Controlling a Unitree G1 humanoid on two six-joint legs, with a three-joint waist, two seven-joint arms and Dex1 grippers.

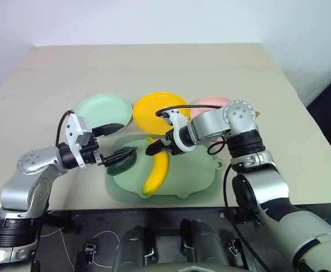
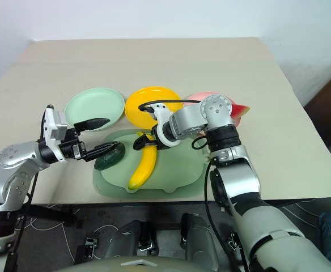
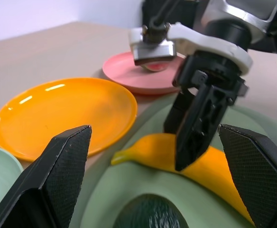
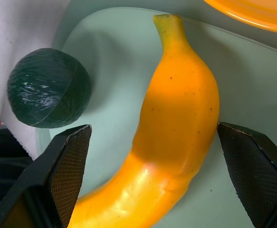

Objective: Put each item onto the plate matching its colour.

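A yellow banana (image 1: 156, 171) and a dark green avocado (image 1: 121, 161) lie on the pale green mat (image 1: 194, 175). Behind the mat stand the mint green plate (image 1: 102, 109), the yellow plate (image 1: 157, 110) and the pink plate (image 1: 209, 103). The watermelon slice (image 2: 240, 109) rests on the pink plate, mostly hidden by my right arm. My right gripper (image 1: 157, 147) hangs open, pointing down over the banana's upper end, with the banana (image 4: 176, 123) between its fingers (image 4: 67, 180). My left gripper (image 1: 117, 141) is open and level, its lower finger just over the avocado (image 3: 150, 213).
The beige table (image 1: 154, 65) stretches behind the plates to a white wall. The mat's front rim lies close to the table's front edge. My two grippers are close together over the mat's left half.
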